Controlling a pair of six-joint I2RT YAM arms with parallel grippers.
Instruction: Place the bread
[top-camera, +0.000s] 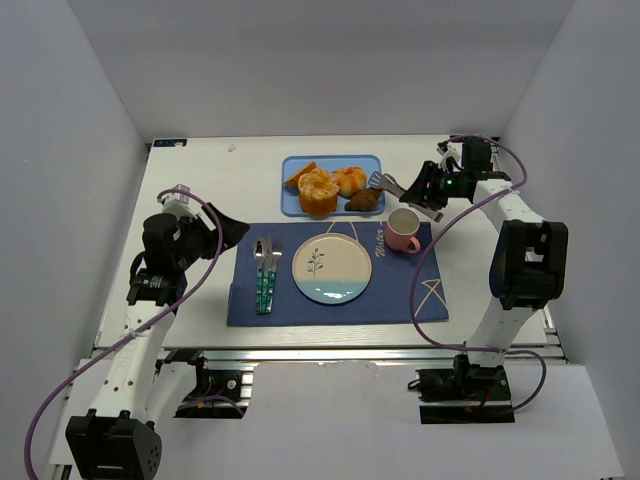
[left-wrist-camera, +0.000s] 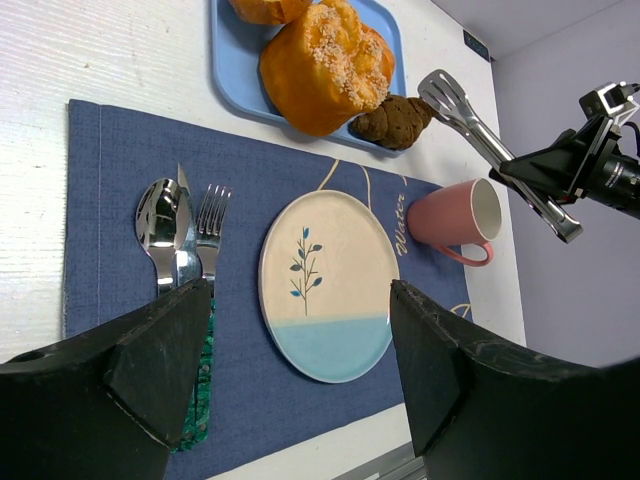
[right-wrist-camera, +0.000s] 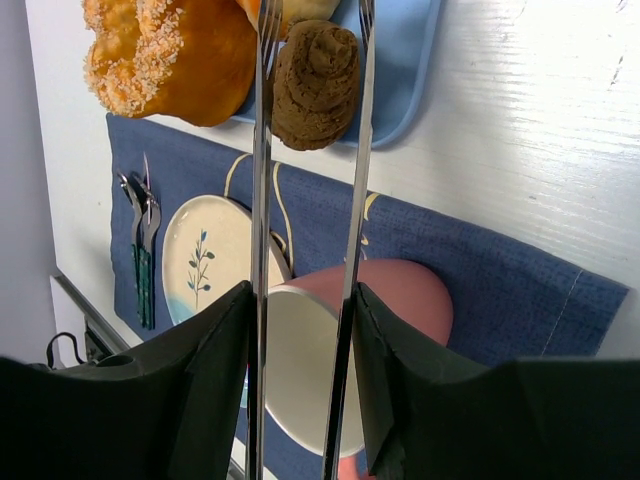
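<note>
The bread (top-camera: 364, 200), a small dark brown ridged pastry, lies at the front right corner of the blue tray (top-camera: 366, 163). It also shows in the left wrist view (left-wrist-camera: 392, 120) and the right wrist view (right-wrist-camera: 315, 85). My right gripper (top-camera: 428, 188) (right-wrist-camera: 303, 300) is shut on metal tongs (top-camera: 395, 188) (right-wrist-camera: 262, 150). The tongs' two arms stand apart, and the bread shows between them in the right wrist view. I cannot tell whether the tongs touch the bread. My left gripper (top-camera: 228, 232) (left-wrist-camera: 300, 300) is open and empty above the left part of the placemat.
A round orange bun (top-camera: 318, 192) and other orange pastries sit on the tray. On the blue placemat (top-camera: 400, 295) lie a cream-and-blue plate (top-camera: 331, 267), a pink cup (top-camera: 403, 230) under the tongs, and a spoon, knife and fork (top-camera: 265, 270).
</note>
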